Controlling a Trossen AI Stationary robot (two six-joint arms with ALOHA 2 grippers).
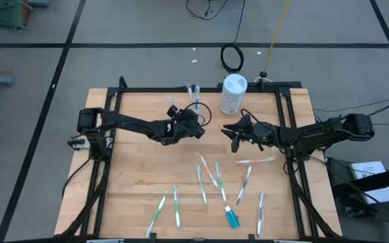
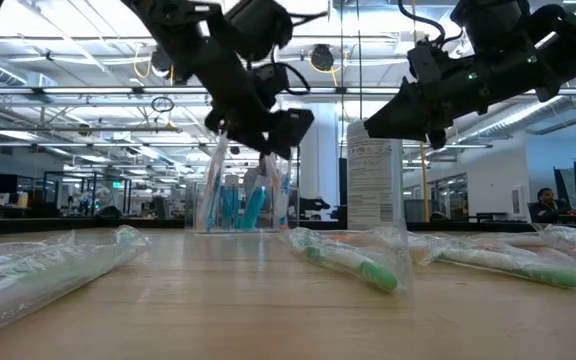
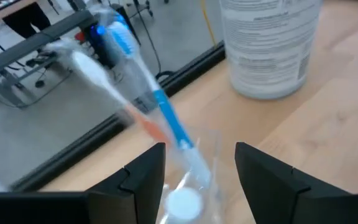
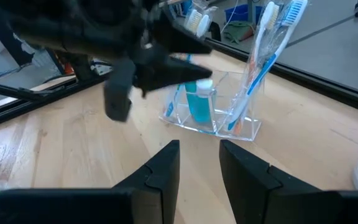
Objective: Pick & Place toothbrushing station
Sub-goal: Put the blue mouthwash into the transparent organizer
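Observation:
A clear plastic holder stands near the table's far edge. It holds wrapped toothbrushes and a blue tube with a white cap. My left gripper hovers open just above and in front of the holder. Its fingers are still short of a wrapped blue-and-white toothbrush that stands tilted in the holder. My right gripper waits in mid-air to the holder's right, fingers apart and nothing between them. Several wrapped toothbrushes and a blue tube lie flat on the near half of the table.
A tall white canister stands right of the holder at the far edge. Black frame rails run along the table's sides and back. There is bare wood between the two grippers and the loose toothbrushes.

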